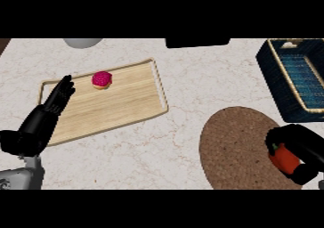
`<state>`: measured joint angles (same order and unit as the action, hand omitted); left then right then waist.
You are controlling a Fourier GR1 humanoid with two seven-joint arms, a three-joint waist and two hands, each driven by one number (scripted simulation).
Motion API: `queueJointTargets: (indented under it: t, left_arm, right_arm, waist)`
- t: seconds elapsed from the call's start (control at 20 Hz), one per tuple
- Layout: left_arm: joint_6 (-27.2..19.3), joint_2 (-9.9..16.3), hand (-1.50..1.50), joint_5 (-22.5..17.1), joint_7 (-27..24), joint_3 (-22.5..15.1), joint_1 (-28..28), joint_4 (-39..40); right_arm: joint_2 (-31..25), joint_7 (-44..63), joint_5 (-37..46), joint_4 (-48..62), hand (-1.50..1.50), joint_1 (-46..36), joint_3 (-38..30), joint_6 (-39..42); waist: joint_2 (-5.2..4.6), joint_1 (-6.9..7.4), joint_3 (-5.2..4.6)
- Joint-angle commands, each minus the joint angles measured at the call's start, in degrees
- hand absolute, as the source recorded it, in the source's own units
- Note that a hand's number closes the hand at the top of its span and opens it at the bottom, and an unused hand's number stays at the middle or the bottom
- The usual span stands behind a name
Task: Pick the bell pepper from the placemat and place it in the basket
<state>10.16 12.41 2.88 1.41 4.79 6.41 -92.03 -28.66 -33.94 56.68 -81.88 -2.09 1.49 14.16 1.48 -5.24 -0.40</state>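
head view: my right hand point(302, 153) curled round the pepper point(283, 161), near right, over the placemat point(233, 147)
left hand point(43, 118): fingers straight, resting over tray point(135, 95)
basket point(273, 67): far right
handling: probably light, smooth, slippery; wrap the body

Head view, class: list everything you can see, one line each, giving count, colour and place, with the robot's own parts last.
Counter: one, pale marbled, under everything.
Wooden tray: one, light wood, left of centre.
Cupcake: one, pink-topped, on the tray's far part.
Placemat: one, brown, round, lower right.
Bell pepper: one, red-orange, over the placemat's right edge, in the right hand.
Basket: one, dark blue, upper right.
White object: one, top edge, cut off.
Black object: one, top edge.
Left hand: black, open, over the tray's left edge.
Right hand: black, curled round the pepper.
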Motion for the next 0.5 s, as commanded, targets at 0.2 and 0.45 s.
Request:
queueJointTargets:
  t: [0.2, 0.45]
  left_arm:
    - [-0.7, -0.4, 0.0, 0.7, 0.2, -0.3, -1.0, -0.8]
    - [0.2, 0.4, 0.0, -0.5, 0.6, 0.9, -1.7, -1.0]
  right_arm:
    - [6.1, 5.2, -21.0, -22.7, 1.5, 14.6, -9.7, 13.5]
    - [11.9, 10.0, -36.7, -36.1, 1.5, 18.2, -17.4, 18.3]
  waist:
    - [-0.19, -0.46, 0.1]
    - [-0.05, -0.84, 0.02]
